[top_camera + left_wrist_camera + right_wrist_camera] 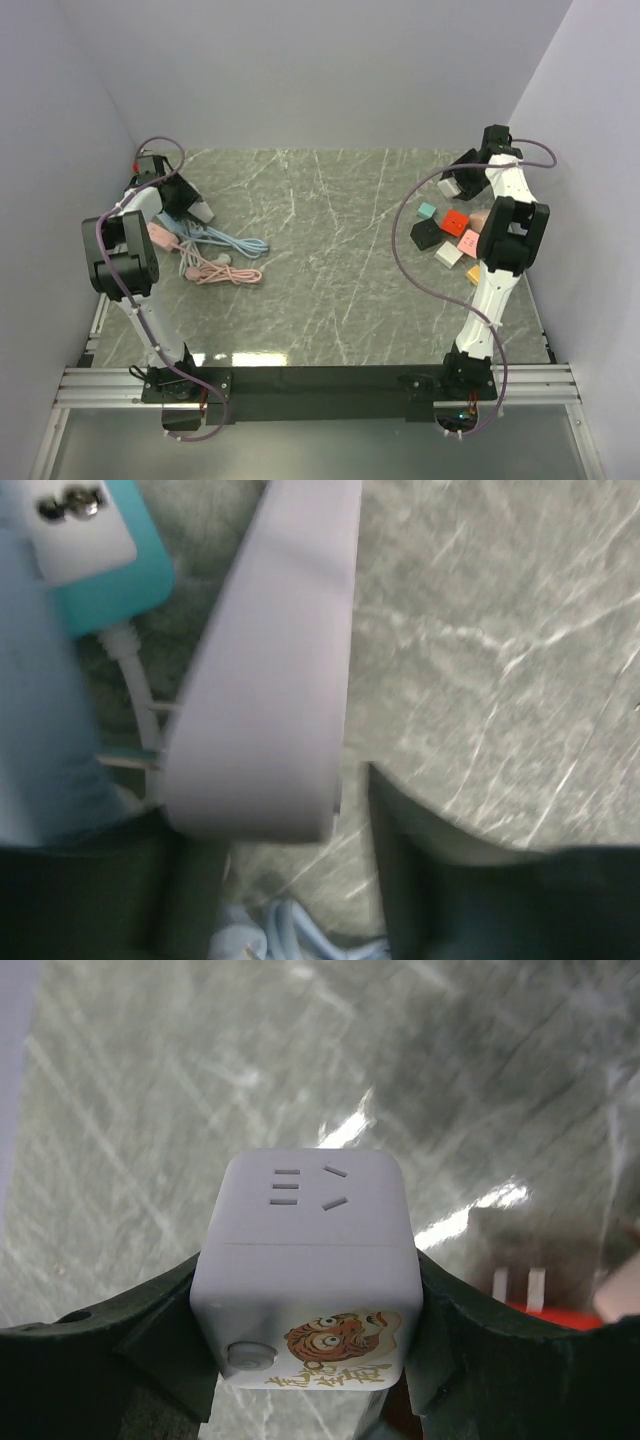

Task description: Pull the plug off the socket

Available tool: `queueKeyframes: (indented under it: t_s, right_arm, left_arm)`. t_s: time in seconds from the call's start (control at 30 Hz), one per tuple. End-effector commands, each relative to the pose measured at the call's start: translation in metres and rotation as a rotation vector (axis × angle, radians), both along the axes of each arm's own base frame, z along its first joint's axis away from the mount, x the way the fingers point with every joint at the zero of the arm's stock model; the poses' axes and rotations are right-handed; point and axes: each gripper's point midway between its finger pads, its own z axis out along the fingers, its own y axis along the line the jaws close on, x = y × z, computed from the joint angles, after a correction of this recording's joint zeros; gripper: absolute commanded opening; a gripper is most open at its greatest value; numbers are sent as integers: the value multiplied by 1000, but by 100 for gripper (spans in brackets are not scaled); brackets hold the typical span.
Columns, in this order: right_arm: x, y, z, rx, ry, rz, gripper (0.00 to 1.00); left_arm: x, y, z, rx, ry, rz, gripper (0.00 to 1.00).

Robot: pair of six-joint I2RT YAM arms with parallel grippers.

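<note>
My right gripper point(306, 1305) is shut on a white cube socket point(305, 1250) with a tiger sticker; the slots on its top face are empty. In the top view it is held at the far right point(452, 186). My left gripper point(270, 815) is open at the far left point(183, 200). It straddles the end of a white socket block point(270, 670), which lies against the left finger with a small gap to the right finger. A teal plug point(110, 565) with a white cable sits beside that block. I cannot tell whether it is plugged in.
Light blue cable point(235, 243) and pink cable point(225, 273) lie coiled right of the left gripper. Several coloured cubes, among them a red one point(456, 222) and a teal one point(427, 211), lie by the right arm. Side walls stand close to both arms.
</note>
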Motion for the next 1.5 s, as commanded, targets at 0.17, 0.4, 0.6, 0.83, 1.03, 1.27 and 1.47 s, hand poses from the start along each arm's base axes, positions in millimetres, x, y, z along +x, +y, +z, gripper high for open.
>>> queueKeyframes:
  t_s: [0.17, 0.4, 0.6, 0.83, 1.03, 1.27, 1.47]
  right_arm:
    - [13, -5, -9, 12, 22, -3, 0]
    - [1, -5, -17, 2, 42, -22, 55]
    - [8, -10, 32, -44, -72, -11, 92]
    - [-8, 9, 152, -35, -328, 50, 94]
    - [-60, 40, 193, -33, -394, 132, 96]
    - [-155, 130, 186, -24, -522, 387, 96]
    - [-231, 165, 151, -12, -550, 498, 97]
  left_arm:
    - [-21, -7, 67, 23, -68, -83, 86]
    - [-27, -25, 118, -22, -185, -156, 99]
    - [-42, -49, 148, -84, -277, -245, 99]
    - [-65, -81, 174, -113, -342, -357, 99]
    - [-88, -105, 194, -124, -375, -431, 99]
    - [-119, -128, 219, -125, -457, -516, 99]
    - [-151, -142, 248, -145, -551, -566, 99]
